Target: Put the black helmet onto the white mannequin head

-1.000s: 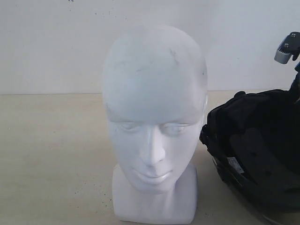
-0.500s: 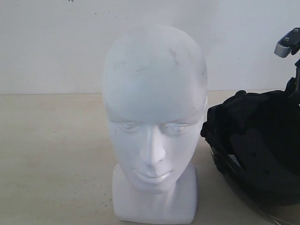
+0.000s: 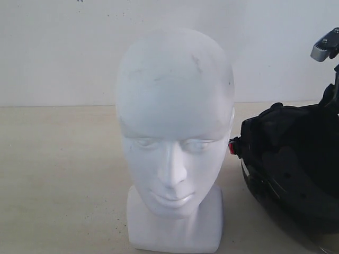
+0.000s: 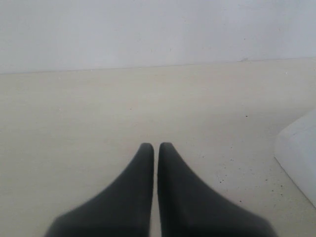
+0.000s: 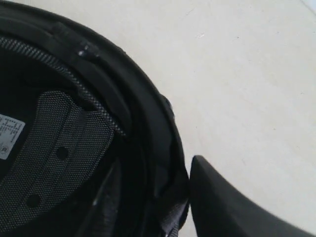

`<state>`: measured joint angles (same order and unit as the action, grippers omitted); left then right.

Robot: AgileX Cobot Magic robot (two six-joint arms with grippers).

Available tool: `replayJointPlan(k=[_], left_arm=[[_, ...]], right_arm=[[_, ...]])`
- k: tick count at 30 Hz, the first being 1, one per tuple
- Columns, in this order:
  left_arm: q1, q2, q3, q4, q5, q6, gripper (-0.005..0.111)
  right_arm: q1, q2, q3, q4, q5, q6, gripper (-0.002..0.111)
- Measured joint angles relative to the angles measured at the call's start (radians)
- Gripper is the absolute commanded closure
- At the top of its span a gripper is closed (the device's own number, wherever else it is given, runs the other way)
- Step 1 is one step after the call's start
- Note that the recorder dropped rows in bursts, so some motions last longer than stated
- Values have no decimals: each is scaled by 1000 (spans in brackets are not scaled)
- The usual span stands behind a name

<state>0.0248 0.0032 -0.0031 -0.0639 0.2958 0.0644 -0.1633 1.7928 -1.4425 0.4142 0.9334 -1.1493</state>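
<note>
Helmet not yet on the head; lifting and fitting are all left to do.
The black helmet [image 3: 291,169] lies on the bench [image 3: 58,174] just beside the bare white mannequin head [image 3: 175,106], lining exposed. The right gripper [image 5: 202,173] shows one finger outside the rim; whether it grips, I cannot tell. The left gripper [image 4: 156,146] is closed and empty. A white label [image 5: 9,136] in the lining is too small to read.

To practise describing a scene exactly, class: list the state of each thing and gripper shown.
Black helmet: off the head, beside it, padded inside showing.
White mannequin head: upright, bare.
Left gripper: shut, empty.
Right gripper: one finger outside the helmet's rim; open or shut unclear.
</note>
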Motion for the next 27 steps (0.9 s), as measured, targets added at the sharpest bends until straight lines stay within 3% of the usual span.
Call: replayJointPlan(k=[7,14,27], left_arm=[[0,0,0,0,0,0,102],[0,0,0,0,0,0,102],[0,0,0,0,0,0,102]], right_arm=[[0,-100,0,-2,-39,39,65],[12,-200,0,41,55,112,65],[285,-307,42,-143,276,409,65]])
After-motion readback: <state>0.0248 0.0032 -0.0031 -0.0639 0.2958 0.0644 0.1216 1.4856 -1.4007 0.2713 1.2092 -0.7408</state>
